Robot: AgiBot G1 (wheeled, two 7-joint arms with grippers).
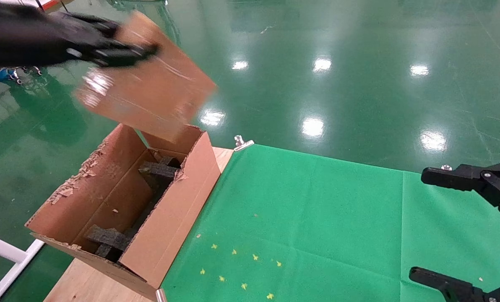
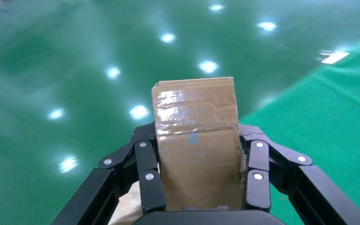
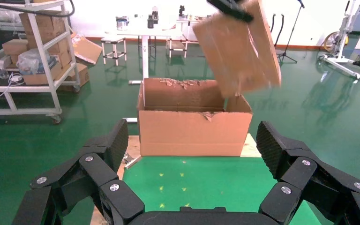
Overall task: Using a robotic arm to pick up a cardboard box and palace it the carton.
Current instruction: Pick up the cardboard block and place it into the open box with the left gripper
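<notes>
My left end effector (image 1: 120,52) was squeezed tight on the cardboard box (image 1: 149,84), tilted above the carton (image 1: 170,218), so it could hit the far wall; my right end effector (image 1: 464,226) waited wide open.

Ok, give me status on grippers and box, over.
Left gripper shut on cardboard box, tilted above the carton. Right gripper open, parked over green cloth. Nothing blocking the carton's opening.
</notes>
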